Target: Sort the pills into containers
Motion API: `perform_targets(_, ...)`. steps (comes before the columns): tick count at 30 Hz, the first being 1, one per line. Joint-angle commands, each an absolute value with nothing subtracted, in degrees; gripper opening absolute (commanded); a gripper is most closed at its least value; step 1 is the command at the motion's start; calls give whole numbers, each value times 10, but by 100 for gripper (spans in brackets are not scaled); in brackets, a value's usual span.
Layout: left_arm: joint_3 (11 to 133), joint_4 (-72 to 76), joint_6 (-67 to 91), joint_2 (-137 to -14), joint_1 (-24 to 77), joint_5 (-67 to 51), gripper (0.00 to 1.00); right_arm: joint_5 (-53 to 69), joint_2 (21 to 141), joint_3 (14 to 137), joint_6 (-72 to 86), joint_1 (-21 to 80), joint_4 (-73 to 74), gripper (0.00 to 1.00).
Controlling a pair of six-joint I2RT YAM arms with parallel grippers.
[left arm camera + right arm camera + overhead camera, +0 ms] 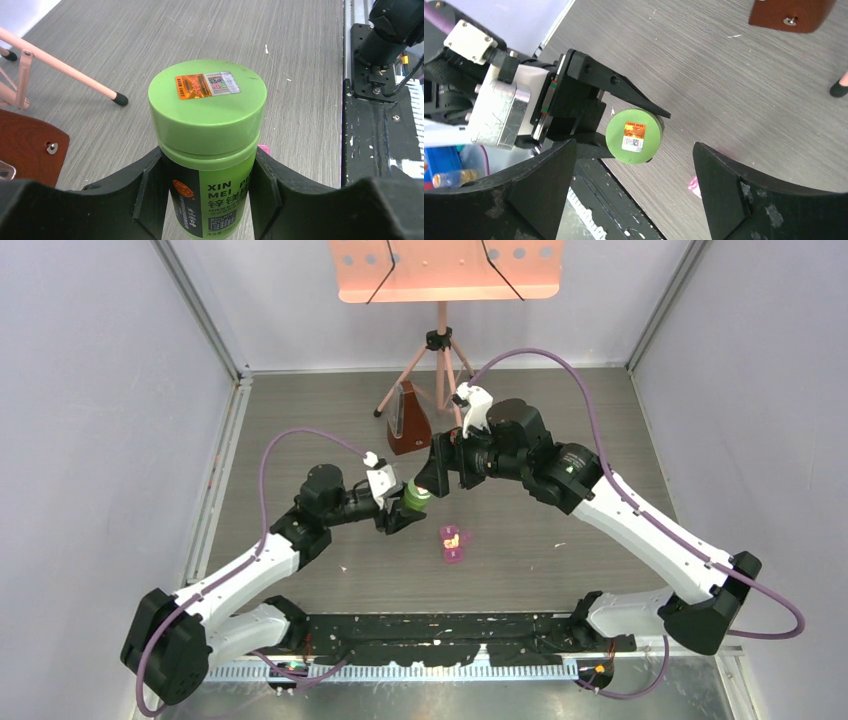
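Observation:
The green bottle [207,125], capped and with an orange sticker on its lid, stands upright between the fingers of my left gripper [207,200], which is shut on its body. In the top view the bottle [415,500] sits left of centre, held by my left gripper [405,512]. My right gripper [634,149] hovers above the cap [634,136] with its jaws wide open and touching nothing; the top view shows this gripper [428,485] over the bottle. The pink containers [453,544] lie just to the right, with orange-yellow pills [452,537] showing inside. A pink corner of the containers [694,186] peeks past my right finger.
A brown wedge-shaped object [408,425] and a pink tripod stand [440,365] are behind the bottle. The black mounting plate [450,635] runs along the near edge. Grey walls close in left, right and behind.

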State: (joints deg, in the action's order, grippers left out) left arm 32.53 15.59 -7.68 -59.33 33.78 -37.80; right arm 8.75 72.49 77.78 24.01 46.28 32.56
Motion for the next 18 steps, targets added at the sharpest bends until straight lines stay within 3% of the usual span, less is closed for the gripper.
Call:
perform_targets(1,331,195,-70,-569,339,-405,0,145,738,823,128,462,369,94)
perform_targets(18,348,148,-78,-558,337,-496,0,253,796,864,28,463,427,90)
